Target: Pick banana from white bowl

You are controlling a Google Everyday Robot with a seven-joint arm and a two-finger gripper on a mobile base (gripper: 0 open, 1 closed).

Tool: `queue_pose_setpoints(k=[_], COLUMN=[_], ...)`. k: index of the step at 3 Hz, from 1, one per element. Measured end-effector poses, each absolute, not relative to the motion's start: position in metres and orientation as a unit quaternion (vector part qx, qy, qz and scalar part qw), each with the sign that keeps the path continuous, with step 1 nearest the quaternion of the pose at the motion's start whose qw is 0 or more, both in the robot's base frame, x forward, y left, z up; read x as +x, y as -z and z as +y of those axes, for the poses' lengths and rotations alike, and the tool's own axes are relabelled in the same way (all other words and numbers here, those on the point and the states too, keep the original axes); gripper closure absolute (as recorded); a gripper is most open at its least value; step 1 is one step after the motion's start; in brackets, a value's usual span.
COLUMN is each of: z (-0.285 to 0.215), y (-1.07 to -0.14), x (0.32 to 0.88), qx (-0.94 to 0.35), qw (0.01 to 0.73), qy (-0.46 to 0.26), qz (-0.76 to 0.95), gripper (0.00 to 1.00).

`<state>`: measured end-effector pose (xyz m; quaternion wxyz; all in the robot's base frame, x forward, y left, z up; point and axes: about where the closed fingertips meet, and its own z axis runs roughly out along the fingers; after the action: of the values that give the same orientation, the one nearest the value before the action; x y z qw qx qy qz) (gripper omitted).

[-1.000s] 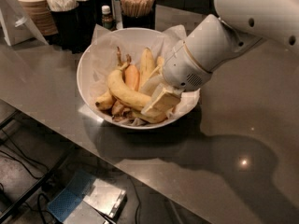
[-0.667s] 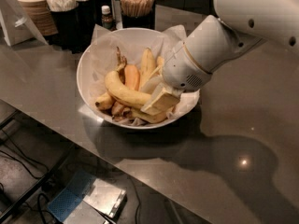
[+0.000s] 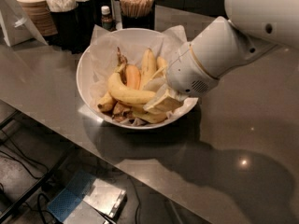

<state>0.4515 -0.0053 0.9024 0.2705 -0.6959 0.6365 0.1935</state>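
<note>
Several dark cups (image 3: 70, 24) stand at the worktop's far left corner, well apart from my work. Nearer the front edge sits the bowl (image 3: 83, 80), and the top banana (image 3: 128, 93) lies across its middle on the others. My claw (image 3: 162, 104) rests at that banana's right end, inside the bowl's right side; it is clenched. To do this well, I judge I should take that banana alone, spare the paper (image 3: 105, 46), and lift straight up.
</note>
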Motion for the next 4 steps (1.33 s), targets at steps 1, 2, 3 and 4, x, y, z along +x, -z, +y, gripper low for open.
queue_pose_setpoints(k=[1, 2, 3, 4], z=[-0.021, -0.036, -0.046, -0.049], y=[-0.939, -0.976, -0.998, -1.000], x=[0.426, 0.405, 0.393, 0.393], qx=[-0.685, -0.680, -0.677, -0.676], qw=[0.328, 0.377, 0.406, 0.407], qy=[-0.168, -0.149, -0.144, -0.155], qz=[0.628, 0.611, 0.596, 0.594], gripper=[1.00, 1.00, 1.00, 1.00])
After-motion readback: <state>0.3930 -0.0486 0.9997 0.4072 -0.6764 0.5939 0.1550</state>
